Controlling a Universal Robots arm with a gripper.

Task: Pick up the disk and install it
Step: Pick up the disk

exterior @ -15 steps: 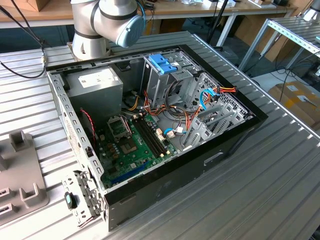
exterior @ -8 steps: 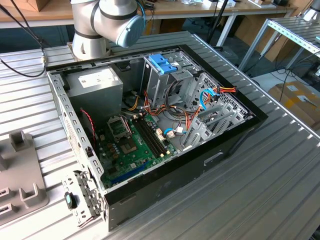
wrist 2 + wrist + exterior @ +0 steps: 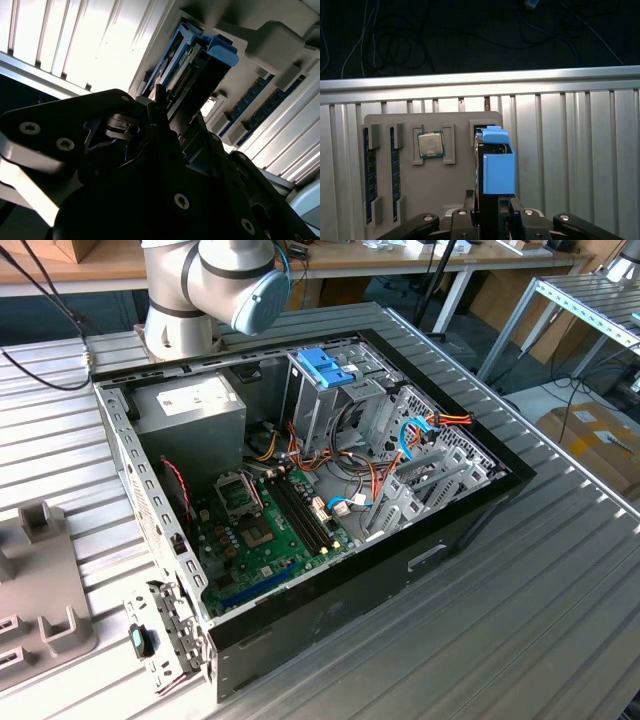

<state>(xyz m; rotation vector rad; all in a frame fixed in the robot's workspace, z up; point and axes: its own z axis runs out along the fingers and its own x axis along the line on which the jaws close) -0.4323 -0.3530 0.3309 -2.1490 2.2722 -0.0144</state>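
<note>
Ribbed metal table (image 3: pixel 570 150), disk (image 3: pixel 498 172) gripped between fingers (image 3: pixel 468 201)

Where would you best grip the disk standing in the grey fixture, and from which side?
Grip the disk across its broad faces at the end standing out of the grey fixture. It sits on edge in a slot, so probably come straight in along it, as the gripper is lined up.

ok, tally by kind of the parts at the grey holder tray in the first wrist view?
Memory sticks: 2
Processor chip: 1
Disk: 1
Total: 4
</note>
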